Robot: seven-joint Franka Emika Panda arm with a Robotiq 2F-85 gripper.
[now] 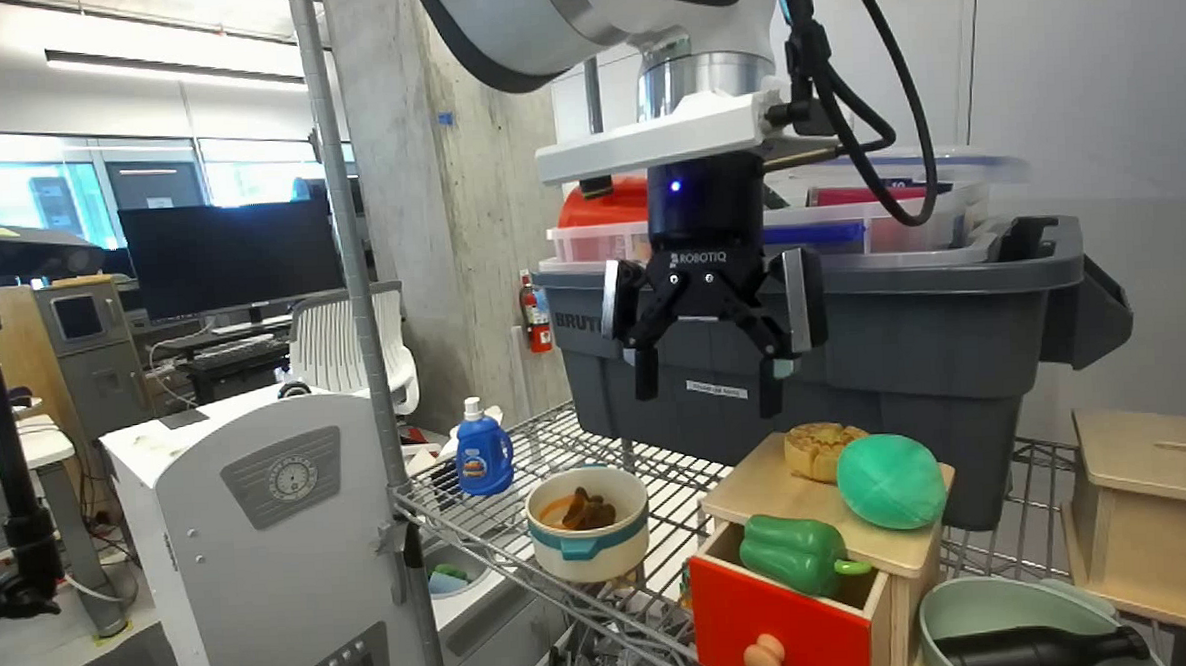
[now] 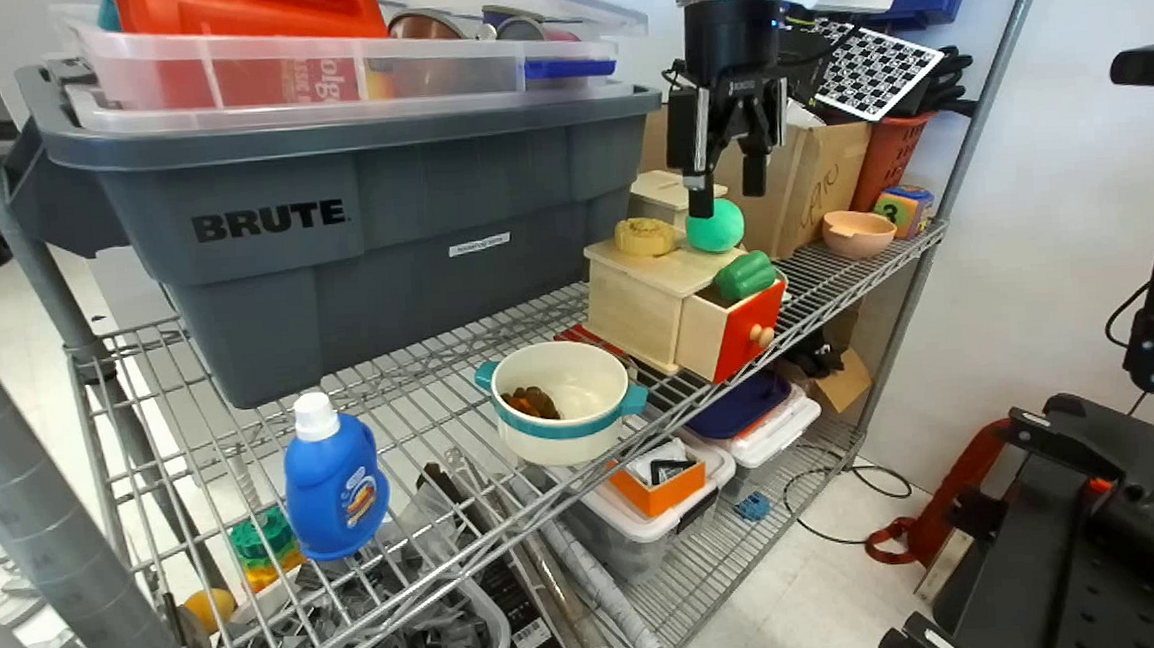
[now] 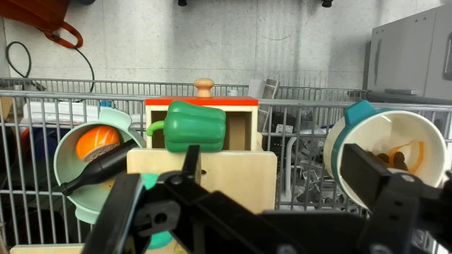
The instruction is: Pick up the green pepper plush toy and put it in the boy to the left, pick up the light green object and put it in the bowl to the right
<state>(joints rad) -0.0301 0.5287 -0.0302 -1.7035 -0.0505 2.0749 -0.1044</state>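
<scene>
My gripper hangs open above the shelf with nothing between its fingers; both fingers also show in the wrist view, wide apart. The green pepper plush toy lies on its side in the pulled-out drawer of a wooden box, below and apart from the gripper. On the box top sits the light green object, mostly hidden behind a finger in the wrist view. The bowl to the right is grey-green and holds a black bottle and an orange piece. The white bowl to the left has a teal band and brown pieces inside.
A yellow round object shares the wooden box top. The red drawer front juts toward the shelf edge. Behind stands a large grey bin. A blue detergent bottle stands beyond the white bowl.
</scene>
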